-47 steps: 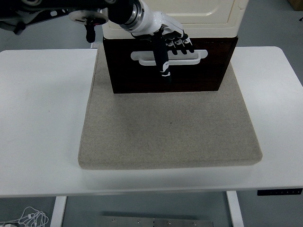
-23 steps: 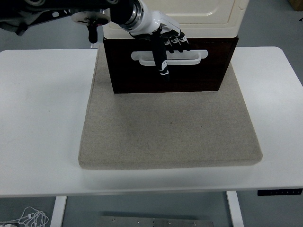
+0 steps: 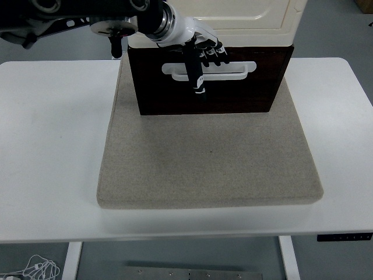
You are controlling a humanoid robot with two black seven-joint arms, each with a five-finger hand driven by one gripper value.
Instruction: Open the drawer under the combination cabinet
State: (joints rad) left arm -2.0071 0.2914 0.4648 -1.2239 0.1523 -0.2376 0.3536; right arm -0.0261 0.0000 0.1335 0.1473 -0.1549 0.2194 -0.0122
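- Here, the left hand point(image 3: 202, 53) comes in from the top left on a black arm point(image 3: 87, 13) and sits at the front of the drawer point(image 3: 207, 81).
- Its black fingers point(image 3: 214, 53) are curled down over the top bar of the white handle point(image 3: 208, 70), so the hand looks closed on the handle.
- One longer finger, which may be the thumb point(image 3: 195, 76), points straight down across the handle and ends just below it, against the dark wood.
- I cannot tell how far the fingertips go into the gap of the handle.
- The drawer is the dark brown box right under and behind the hand.
- Its front faces the near edge of the surface point(image 3: 52, 146).
- The handle is a long white loop, and it sticks out on both sides of the hand.
- Just above the hand is the cream cabinet point(image 3: 245, 20), and it sits right on top of the drawer.
- The drawer front stands a little forward of the cabinet above it.
- Below the hand lies a big grey mat point(image 3: 210, 157).
- The drawer rests on the far part of the mat, and the near part of the mat is bare.
- The mat lies in the middle of the white surface.
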